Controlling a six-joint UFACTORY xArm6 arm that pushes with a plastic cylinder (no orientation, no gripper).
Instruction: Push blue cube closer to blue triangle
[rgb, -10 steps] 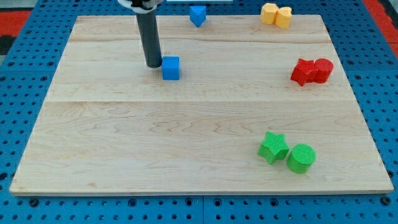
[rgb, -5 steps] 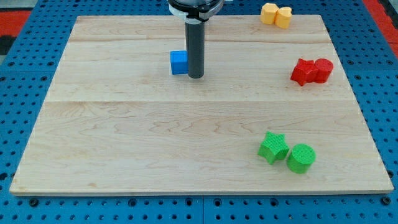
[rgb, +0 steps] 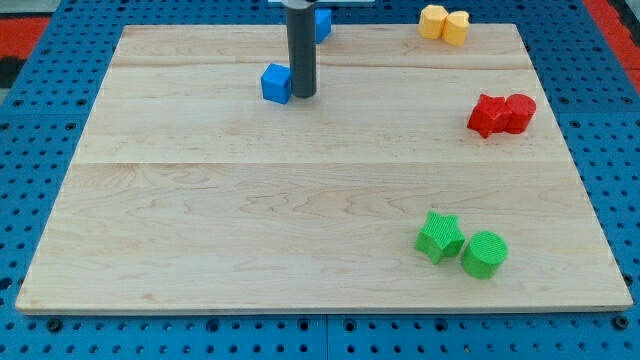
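The blue cube (rgb: 276, 83) sits on the wooden board (rgb: 300, 200) near the view's top, left of centre. My tip (rgb: 303, 96) stands right beside the cube, on its right side, touching or nearly touching it. The blue triangle (rgb: 322, 24) is at the board's top edge, up and to the right of the cube, and is partly hidden behind the rod.
Two yellow blocks (rgb: 444, 23) lie together at the top right. Two red blocks (rgb: 501, 114) lie together at the right edge. A green star (rgb: 439, 237) and a green cylinder (rgb: 484, 254) sit at the bottom right.
My tip went from the cube's left side around to its right side, then moved up the view. The cube shifted up and slightly left, nearer the top edge.
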